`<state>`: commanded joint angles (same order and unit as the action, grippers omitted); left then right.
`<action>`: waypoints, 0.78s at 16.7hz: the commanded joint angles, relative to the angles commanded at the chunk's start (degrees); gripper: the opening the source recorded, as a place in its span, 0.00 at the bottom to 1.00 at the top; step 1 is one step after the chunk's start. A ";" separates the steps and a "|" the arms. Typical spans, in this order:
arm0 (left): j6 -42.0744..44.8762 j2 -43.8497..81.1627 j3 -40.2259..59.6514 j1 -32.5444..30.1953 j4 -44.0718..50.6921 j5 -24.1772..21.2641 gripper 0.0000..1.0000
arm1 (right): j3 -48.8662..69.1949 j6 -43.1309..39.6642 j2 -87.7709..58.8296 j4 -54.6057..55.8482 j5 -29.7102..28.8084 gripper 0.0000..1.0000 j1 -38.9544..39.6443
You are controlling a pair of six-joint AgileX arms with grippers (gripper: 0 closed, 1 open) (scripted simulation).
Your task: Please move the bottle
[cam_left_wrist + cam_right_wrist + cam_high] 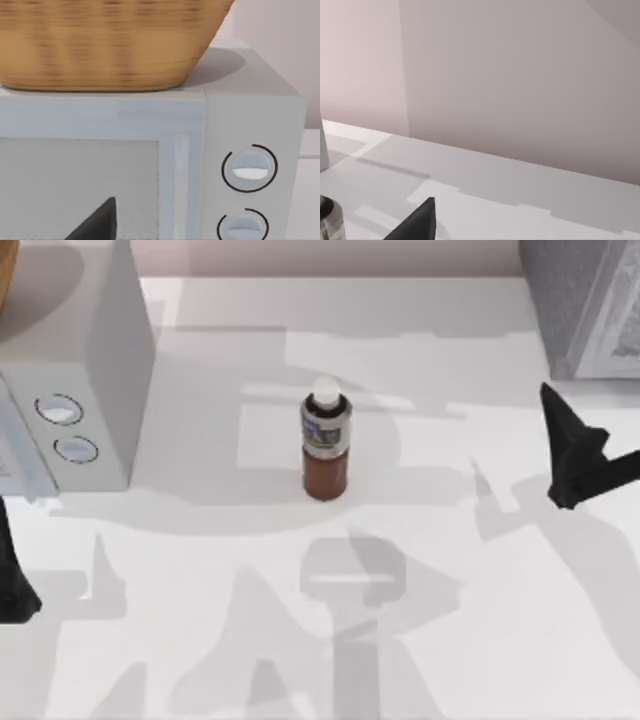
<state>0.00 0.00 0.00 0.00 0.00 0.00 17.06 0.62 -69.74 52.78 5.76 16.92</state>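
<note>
The bottle (326, 440) stands upright near the middle of the table (470, 640), white cap on top, label band round its upper half, reddish-brown contents below. Nothing touches it. Its cap and label edge also show in the right wrist view (329, 220).

The right gripper (572, 455) hangs off toward three o'clock from the bottle, well apart from it, its dark tip pointing up the table. It holds nothing; whether its fingers are spread or closed cannot be told, since only a single dark wedge of it shows. The left gripper (12, 585) sits at the table's left edge, about eight o'clock from the bottle, in front of a microwave (85, 390) with a woven basket (105, 45) on top; it too holds nothing, and its opening cannot be told.

The task looks to be at its start: the approach has not closed on the bottle. The right arm is probably the one to act, being better placed. The next move calls for swinging toward nine o'clock, lining up on the bottle's body with fingers apart, then closing without tipping it.
</note>
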 joint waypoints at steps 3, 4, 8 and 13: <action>0.00 0.00 0.00 0.00 0.00 0.00 1.00 | 3.77 0.06 -15.44 11.68 1.35 1.00 3.82; 0.00 0.00 0.00 0.00 0.00 0.00 1.00 | 4.98 0.07 -20.36 15.40 1.79 1.00 5.05; 0.00 0.00 0.00 0.00 0.00 0.00 1.00 | 9.33 0.14 -38.11 28.85 3.39 1.00 9.49; 0.00 0.00 0.00 0.00 0.00 0.00 1.00 | 13.21 0.21 -54.02 40.87 4.79 1.00 13.43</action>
<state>0.00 0.00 0.00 0.00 0.00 0.00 30.26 0.84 -123.76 93.64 10.55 30.35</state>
